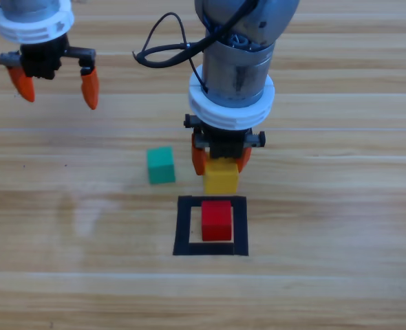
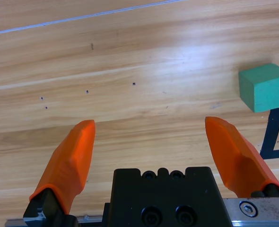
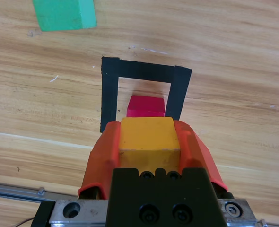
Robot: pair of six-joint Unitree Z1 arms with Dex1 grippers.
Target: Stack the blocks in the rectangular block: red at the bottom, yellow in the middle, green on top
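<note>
Your right gripper (image 1: 221, 159) pinches the yellow cube (image 1: 221, 177) just above the upper edge of the black tape rectangle (image 1: 184, 227) in the high view, where the red cube (image 1: 217, 220) sits inside the outline and the green cube (image 1: 161, 165) rests on the wood to the upper left; your left gripper (image 1: 57, 84) waits at top left, jaws spread. From your left wrist, the jaws stand wide over bare table (image 2: 130, 71), the green cube (image 2: 265, 87) at the right edge. From your right wrist, the yellow cube (image 3: 149, 135) is clamped between both jaws, the red cube (image 3: 145, 105) beyond it inside the tape rectangle (image 3: 109, 94).
</note>
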